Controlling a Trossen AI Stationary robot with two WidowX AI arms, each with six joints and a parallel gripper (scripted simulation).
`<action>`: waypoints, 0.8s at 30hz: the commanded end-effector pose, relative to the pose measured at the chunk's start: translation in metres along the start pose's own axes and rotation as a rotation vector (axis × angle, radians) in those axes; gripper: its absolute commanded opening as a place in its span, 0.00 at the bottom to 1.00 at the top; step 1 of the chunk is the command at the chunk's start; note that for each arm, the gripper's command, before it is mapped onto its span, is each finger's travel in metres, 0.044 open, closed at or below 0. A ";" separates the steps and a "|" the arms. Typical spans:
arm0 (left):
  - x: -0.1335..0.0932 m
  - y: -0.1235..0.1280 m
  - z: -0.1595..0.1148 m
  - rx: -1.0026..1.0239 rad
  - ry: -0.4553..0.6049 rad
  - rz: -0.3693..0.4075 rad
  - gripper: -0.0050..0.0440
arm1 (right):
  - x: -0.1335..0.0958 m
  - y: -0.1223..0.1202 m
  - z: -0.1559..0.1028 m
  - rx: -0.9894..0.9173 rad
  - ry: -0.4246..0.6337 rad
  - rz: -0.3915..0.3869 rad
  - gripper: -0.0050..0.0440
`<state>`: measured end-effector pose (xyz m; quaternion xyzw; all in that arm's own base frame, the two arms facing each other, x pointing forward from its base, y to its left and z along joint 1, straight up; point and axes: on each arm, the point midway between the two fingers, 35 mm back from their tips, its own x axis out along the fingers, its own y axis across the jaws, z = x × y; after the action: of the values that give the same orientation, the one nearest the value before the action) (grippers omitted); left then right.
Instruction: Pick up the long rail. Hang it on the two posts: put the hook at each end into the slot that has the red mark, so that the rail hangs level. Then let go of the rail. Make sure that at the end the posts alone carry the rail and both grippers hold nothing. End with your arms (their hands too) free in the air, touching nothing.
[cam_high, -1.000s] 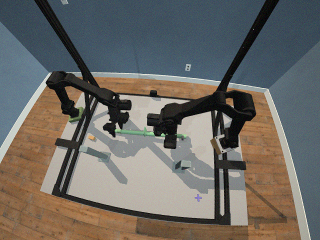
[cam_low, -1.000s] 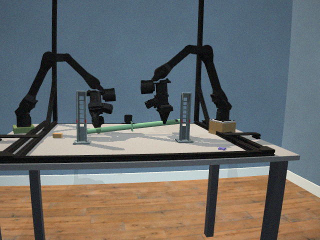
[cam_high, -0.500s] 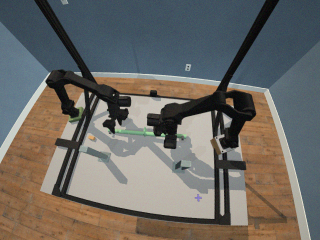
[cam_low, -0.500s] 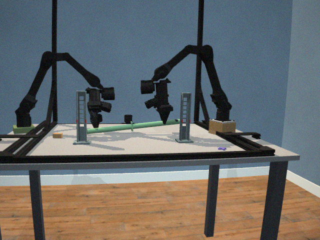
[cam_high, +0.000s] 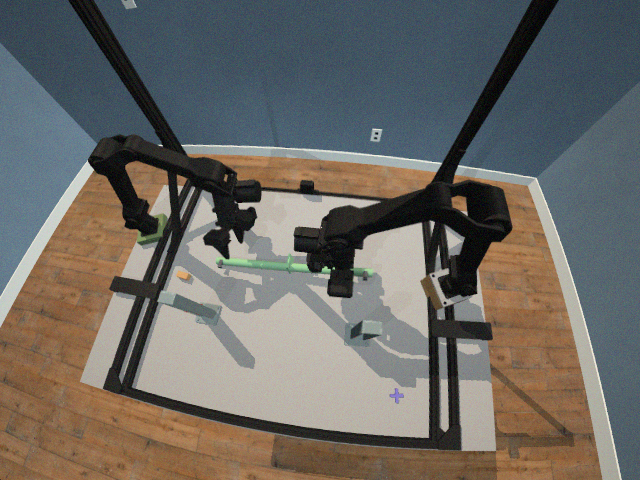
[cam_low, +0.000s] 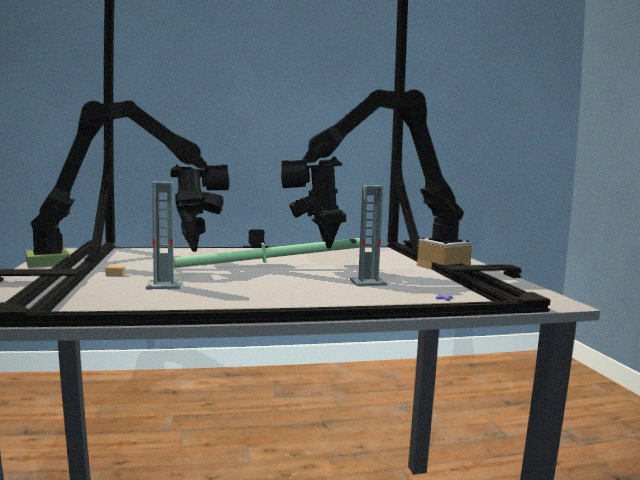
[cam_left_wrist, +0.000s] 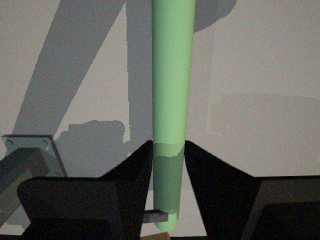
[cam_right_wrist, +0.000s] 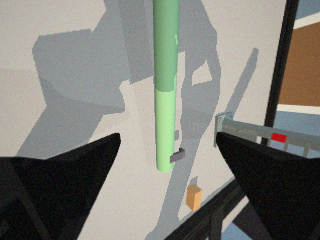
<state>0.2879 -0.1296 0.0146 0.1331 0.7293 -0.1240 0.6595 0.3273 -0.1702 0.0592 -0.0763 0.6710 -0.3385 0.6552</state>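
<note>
Left fingers (cam_low: 328, 232) clamp the tilted green rail (cam_high: 258, 265) (cam_low: 227, 256) (cam_left_wrist: 171, 90) (cam_right_wrist: 166, 120) near its raised end, while right fingers (cam_high: 217, 240) (cam_low: 192, 240), wide apart, should centre squarely over its low end before closing.

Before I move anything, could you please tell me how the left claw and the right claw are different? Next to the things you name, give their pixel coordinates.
The left claw (cam_high: 330, 269) (cam_low: 329, 244) (cam_left_wrist: 168, 145) is shut on the rail (cam_high: 258, 265) (cam_low: 222, 256) (cam_left_wrist: 172, 75) (cam_right_wrist: 166, 115); the right claw (cam_high: 233, 249) (cam_low: 194, 249) (cam_right_wrist: 167, 136) is open and holds nothing. The left claw is at the rail's raised end, while the right claw is above its lower end. Both are black and point downward.
</note>
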 end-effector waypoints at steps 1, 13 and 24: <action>0.000 0.000 0.001 -0.001 -0.005 0.001 0.10 | -0.002 0.000 0.003 0.006 -0.006 -0.001 1.00; -0.001 0.000 0.001 -0.003 -0.009 0.004 0.10 | 0.011 -0.007 0.003 0.002 0.030 0.161 0.56; -0.002 0.000 0.001 -0.006 -0.015 0.008 0.10 | 0.023 -0.019 0.005 0.006 0.024 0.401 0.43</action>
<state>0.2876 -0.1301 0.0140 0.1337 0.7286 -0.1228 0.6604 0.3209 -0.1916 0.0464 0.0429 0.6905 -0.2244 0.6864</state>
